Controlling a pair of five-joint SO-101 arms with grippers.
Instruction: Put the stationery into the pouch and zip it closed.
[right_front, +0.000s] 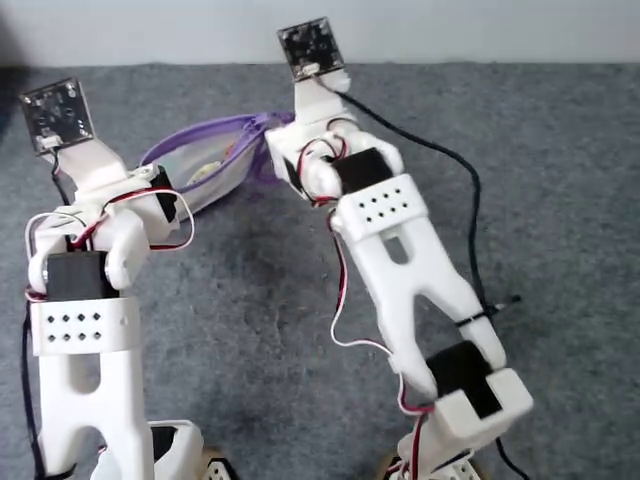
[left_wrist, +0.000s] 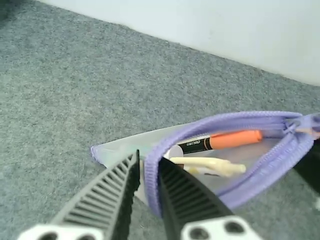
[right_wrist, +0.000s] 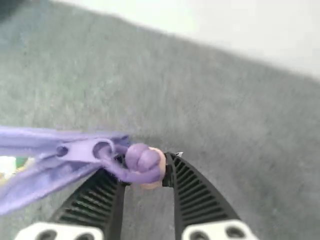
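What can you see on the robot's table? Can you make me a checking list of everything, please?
Surface: grey carpet-like mat, lying flat.
Job's things: purple pouch, zip open; an orange-capped pen and a cream-coloured item lie inside it.
Clutter: nothing seen.
End effectors: left end effector pinches the pouch's edge; right end effector grips the purple zip pull.
Cables: black cable runs over the mat beside the right arm; red and white wires loop along the arms.
Surroundings: pale wall behind the mat.
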